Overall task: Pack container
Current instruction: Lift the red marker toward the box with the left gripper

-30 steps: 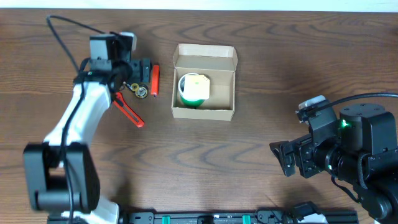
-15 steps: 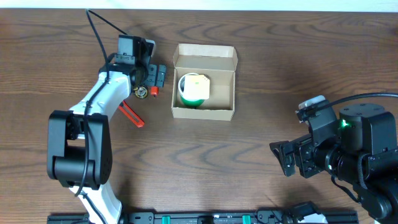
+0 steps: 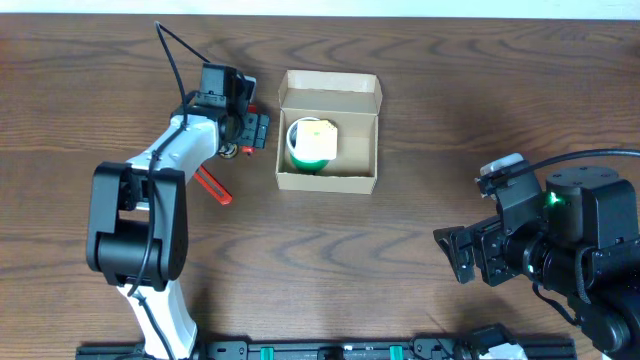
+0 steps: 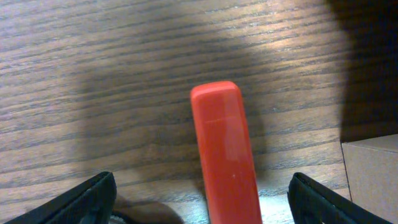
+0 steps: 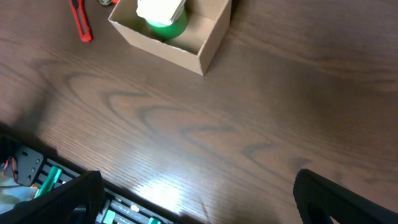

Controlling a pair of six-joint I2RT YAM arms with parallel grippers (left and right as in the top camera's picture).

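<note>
A green-and-white roll (image 3: 310,143) is packed in the tan cardboard box (image 3: 328,181); a red plastic bar (image 4: 224,149), left outside, is straddled by the spread left gripper (image 4: 202,190), and the right gripper (image 5: 199,199) is spread too.

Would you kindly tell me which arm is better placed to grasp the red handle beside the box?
Left. The left pincer hangs open straddling the red handle, beside the box. The right pincer, also open, sits far off on the box's other side.

A robotics lab bench: wood-grain table (image 3: 400,260), cabled left arm (image 3: 165,160) and right arm (image 3: 575,235), front equipment rail (image 3: 330,351).
</note>
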